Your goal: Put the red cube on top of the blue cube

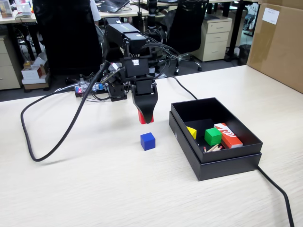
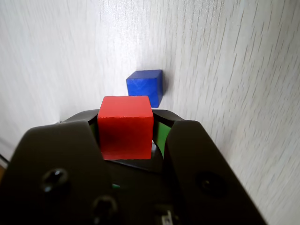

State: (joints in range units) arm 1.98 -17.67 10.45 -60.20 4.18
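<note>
My gripper [image 1: 146, 118] is shut on the red cube [image 1: 141, 117] and holds it above the table, a little behind and above the blue cube [image 1: 147, 141]. In the wrist view the red cube [image 2: 125, 126] sits between the two black jaws, with the gripper [image 2: 125, 123] around it. The blue cube [image 2: 146, 86] lies on the table just beyond the red one, slightly to the right. The two cubes are apart.
An open black box [image 1: 222, 161] stands to the right of the blue cube, holding a yellow piece [image 1: 191, 132], a green cube [image 1: 213, 136] and an orange-red box with white markings [image 1: 228, 135]. A black cable [image 1: 52, 142] loops on the left. A cardboard box [image 1: 279, 42] stands at the far right.
</note>
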